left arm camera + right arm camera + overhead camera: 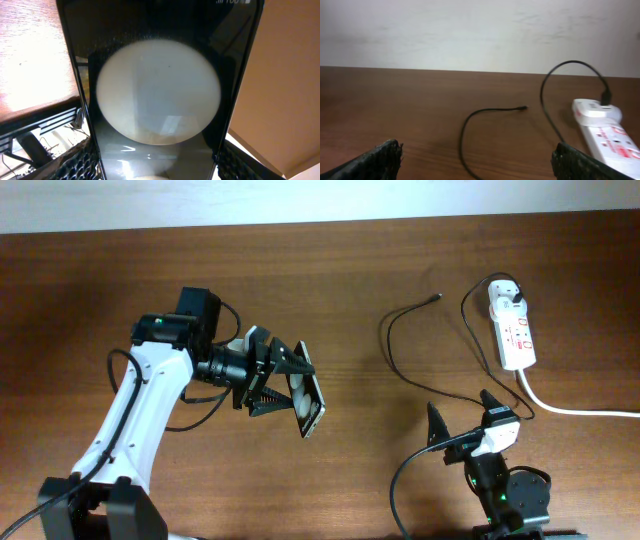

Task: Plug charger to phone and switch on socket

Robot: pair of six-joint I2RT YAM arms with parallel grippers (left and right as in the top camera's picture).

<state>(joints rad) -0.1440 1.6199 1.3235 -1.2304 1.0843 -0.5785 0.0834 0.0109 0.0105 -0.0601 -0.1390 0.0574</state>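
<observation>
The phone [311, 402] is off the table, tilted on edge, with my left gripper [297, 386] shut on its sides. In the left wrist view its glossy screen [160, 90] fills the frame between both fingers [75, 162], showing a big pale disc of its wallpaper. The charger's thin black cable [388, 345] lies looped on the table, its plug tip [437, 297] free and its white adapter [505, 295] seated in the socket [517, 340]. My right gripper [460, 406] is open near the front edge, empty. Its wrist view shows the cable [470, 120], the tip [522, 108] and the socket [612, 142] ahead.
The socket's thick white cord [570, 408] runs off to the right edge. A pale wall [480, 30] backs the far side of the wooden table [90, 290].
</observation>
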